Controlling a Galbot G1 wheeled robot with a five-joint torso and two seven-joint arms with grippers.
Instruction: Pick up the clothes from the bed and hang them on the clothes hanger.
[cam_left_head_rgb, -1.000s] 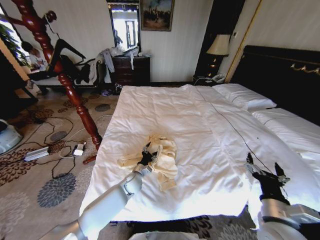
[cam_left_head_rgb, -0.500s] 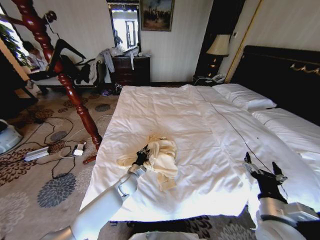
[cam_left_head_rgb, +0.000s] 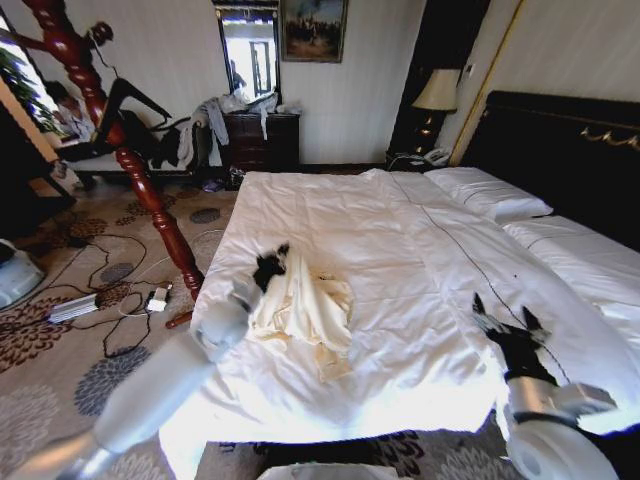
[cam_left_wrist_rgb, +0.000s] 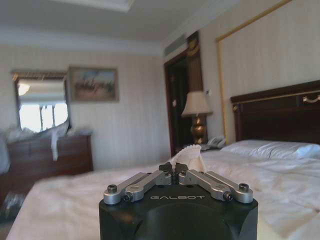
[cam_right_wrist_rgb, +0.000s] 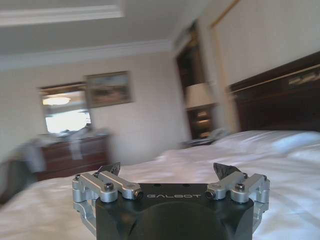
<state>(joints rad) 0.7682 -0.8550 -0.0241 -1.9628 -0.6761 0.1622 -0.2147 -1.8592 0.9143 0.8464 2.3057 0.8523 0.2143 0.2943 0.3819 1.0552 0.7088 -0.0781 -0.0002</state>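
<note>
The cream shirt (cam_left_head_rgb: 305, 305) is bunched on the near half of the bed (cam_left_head_rgb: 420, 240), with one end drawn up off the white duvet. My left gripper (cam_left_head_rgb: 267, 268) is shut on that raised end. In the left wrist view the fingertips of my left gripper (cam_left_wrist_rgb: 173, 169) meet on a peak of cream fabric (cam_left_wrist_rgb: 192, 155). My right gripper (cam_left_head_rgb: 499, 322) hovers open above the bed's near right part, well apart from the shirt; the right wrist view shows my right gripper (cam_right_wrist_rgb: 169, 170) with its jaws spread and nothing between them. A black clothes hanger (cam_left_head_rgb: 128, 95) hangs on the coat stand at the far left.
A red-brown turned wooden coat stand (cam_left_head_rgb: 150, 190) leans beside the bed's left edge. Cables and a power strip (cam_left_head_rgb: 75, 306) lie on the patterned carpet. Grey and dark garments (cam_left_head_rgb: 200, 135) are heaped by a dark dresser (cam_left_head_rgb: 262, 140). Pillows (cam_left_head_rgb: 490, 192) and headboard (cam_left_head_rgb: 570, 150) are at right.
My left gripper has risen and moved away from me and leftward, pulling the shirt's end up off the duvet. The right gripper has crept a little forward over the bed.
</note>
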